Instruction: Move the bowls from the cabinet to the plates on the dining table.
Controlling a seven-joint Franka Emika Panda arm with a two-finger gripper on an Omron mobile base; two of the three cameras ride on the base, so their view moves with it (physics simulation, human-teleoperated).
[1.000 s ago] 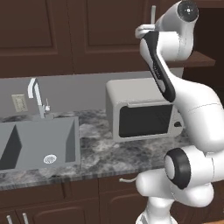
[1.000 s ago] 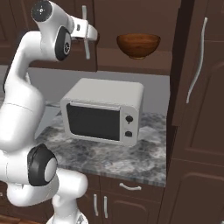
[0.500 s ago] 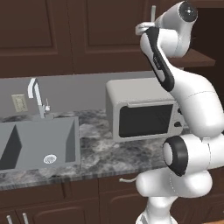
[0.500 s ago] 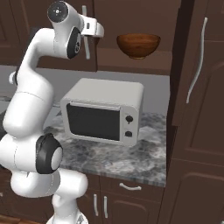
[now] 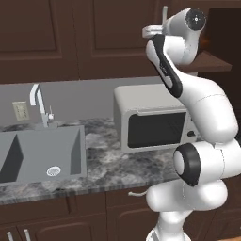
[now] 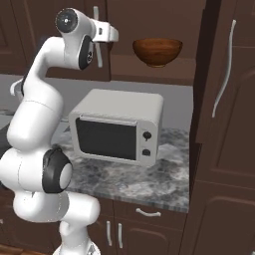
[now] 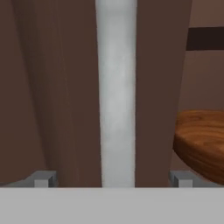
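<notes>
One reddish-brown wooden bowl point(image 6: 157, 51) stands on the open shelf of the dark wall cabinet point(image 6: 149, 74); its rim also shows at the right of the hand view as the bowl point(image 7: 201, 142). My gripper point(image 6: 100, 36) is raised to the closed cabinet door left of that shelf. In the hand view my gripper point(image 7: 113, 178) is open, its two fingertips point(image 7: 43, 178) standing either side of the door's silver bar handle point(image 7: 116, 87) without closing on it. From the left base view, my gripper point(image 5: 159, 29) sits at the same handle point(image 5: 164, 13). The second bowl, the plates and the dining table are out of view.
A grey microwave point(image 6: 117, 129) stands on the marble counter point(image 6: 149, 179) right under the shelf. A sink point(image 5: 37, 155) with a tap point(image 5: 40, 101) lies to the left. A tall dark door panel with a long silver handle point(image 6: 224, 69) stands at the right.
The upper arm has swung a little to the right and the hand has edged closer to the door handle. The bowl has not moved.
</notes>
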